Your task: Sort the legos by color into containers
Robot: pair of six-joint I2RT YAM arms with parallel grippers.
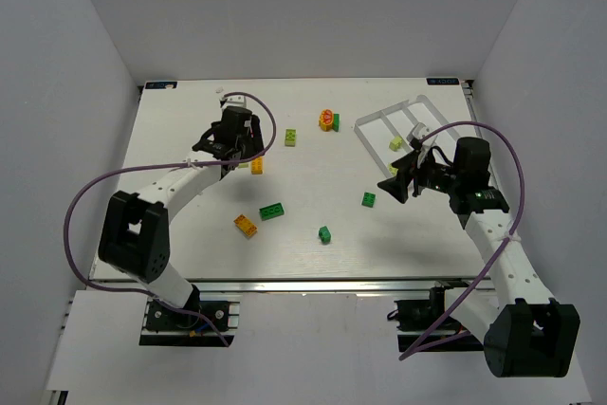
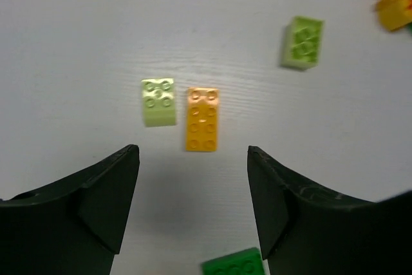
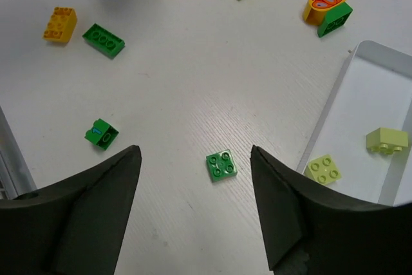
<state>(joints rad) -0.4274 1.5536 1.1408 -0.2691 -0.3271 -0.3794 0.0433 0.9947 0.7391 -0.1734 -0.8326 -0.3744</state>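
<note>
My left gripper is open and empty above the table, just short of an orange brick and a lime brick lying side by side. In the top view it hovers beside that orange brick. My right gripper is open and empty over a flat green square brick; in the top view it sits next to this brick. The clear tray holds two lime bricks.
Loose on the table are a green brick, an orange brick, a small green brick, a lime brick and a round orange-and-red piece with a green brick against it. The tray lies at the back right.
</note>
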